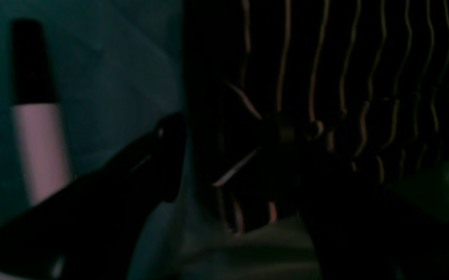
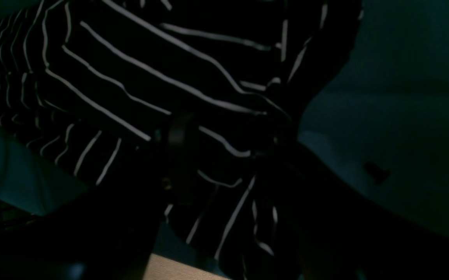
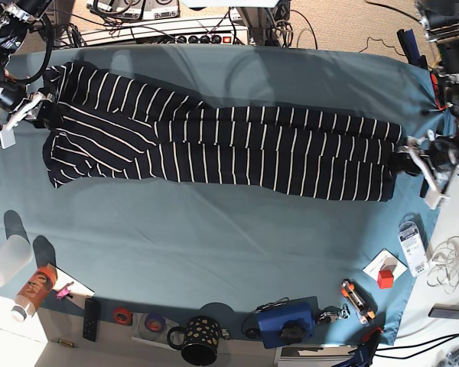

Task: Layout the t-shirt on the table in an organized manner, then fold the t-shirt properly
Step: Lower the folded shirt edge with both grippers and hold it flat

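Note:
The t-shirt, dark with thin white stripes, lies stretched in a long band across the teal table. My right gripper is at its left end and my left gripper at its right end. In the left wrist view the left gripper has its dark fingers apart, with a bunched edge of the t-shirt lying between them. The right wrist view shows the right gripper also open, with folds of the t-shirt between and beyond the fingers.
Along the table's front edge stand a clear cup, a can, a remote, a spotted mug and a blue box. A red cube lies front right. Cables and a power strip run behind.

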Available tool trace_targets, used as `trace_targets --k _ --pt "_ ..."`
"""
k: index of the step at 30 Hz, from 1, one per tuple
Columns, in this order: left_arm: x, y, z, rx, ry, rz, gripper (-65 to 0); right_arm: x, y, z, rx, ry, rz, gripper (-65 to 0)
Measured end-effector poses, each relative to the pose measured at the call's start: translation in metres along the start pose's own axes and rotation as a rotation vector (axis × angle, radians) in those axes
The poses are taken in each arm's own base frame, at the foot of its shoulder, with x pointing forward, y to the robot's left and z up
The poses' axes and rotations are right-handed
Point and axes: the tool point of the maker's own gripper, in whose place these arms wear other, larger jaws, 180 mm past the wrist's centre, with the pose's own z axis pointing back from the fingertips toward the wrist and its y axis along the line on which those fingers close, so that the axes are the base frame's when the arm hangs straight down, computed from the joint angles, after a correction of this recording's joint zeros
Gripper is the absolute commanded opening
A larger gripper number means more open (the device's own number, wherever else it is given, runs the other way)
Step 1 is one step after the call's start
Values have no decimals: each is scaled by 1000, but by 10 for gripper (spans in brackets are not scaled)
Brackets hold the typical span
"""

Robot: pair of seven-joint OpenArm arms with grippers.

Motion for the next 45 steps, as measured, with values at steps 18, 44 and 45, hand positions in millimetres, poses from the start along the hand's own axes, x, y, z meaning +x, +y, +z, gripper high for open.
trace_targets --k 18,44,45 --pt "-15 -4 -22 -15 33 102 -357 0 0 0 -1 1 0 -409" --pt "-15 -24 -27 -115 5 95 -603 0 0 0 -1 1 0 -409" --pt "-14 -24 -27 -115 -1 97 -650 0 0 0 -1 1 0 -409"
